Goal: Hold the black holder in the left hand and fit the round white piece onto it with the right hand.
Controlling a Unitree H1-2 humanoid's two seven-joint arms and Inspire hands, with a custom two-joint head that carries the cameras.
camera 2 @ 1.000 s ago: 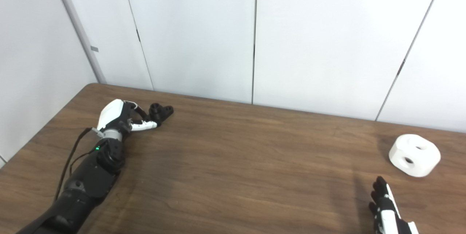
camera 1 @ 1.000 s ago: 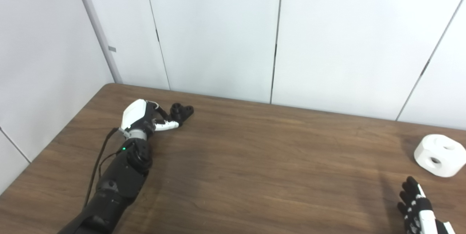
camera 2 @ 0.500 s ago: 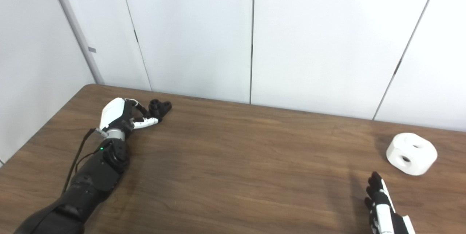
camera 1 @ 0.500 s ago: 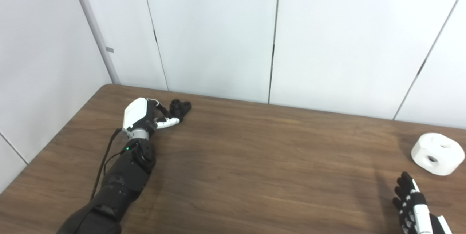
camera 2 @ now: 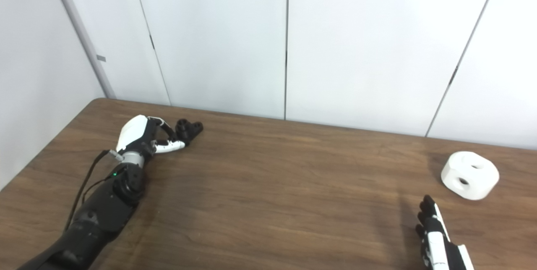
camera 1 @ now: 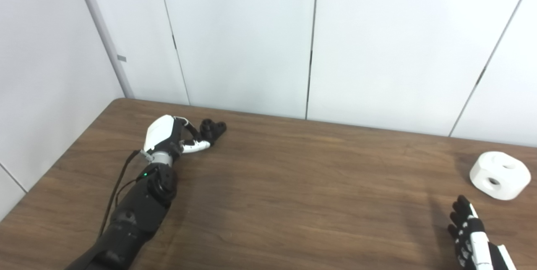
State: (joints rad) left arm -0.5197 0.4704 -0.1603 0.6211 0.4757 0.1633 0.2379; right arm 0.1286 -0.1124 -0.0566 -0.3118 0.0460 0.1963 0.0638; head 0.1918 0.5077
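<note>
Left hand [camera 1: 170,137] sits near the far left corner of the brown wood-grain table [camera 1: 293,186], fingers [camera 1: 194,146] curled around the near side of the small black plastic holder with two round sockets [camera 1: 212,128]. The holder still rests on the table; contact looks likely, but the view is too small to tell whether the grip is firm. Round white plastic piece with holes in its top and side [camera 1: 499,175] lies by the right edge, untouched. Right hand [camera 1: 472,238] is at the near right corner, well short of the white piece, fingers straight and slightly apart, holding nothing.

Step in hand: securing the holder. To do it well, close fingers and thumb on opposite sides of the holder's body, keep the sockets uncovered and facing up, then lift clear of the table. The right hand should reach forward and take the white piece by its sides, leaving the holes free.
</note>
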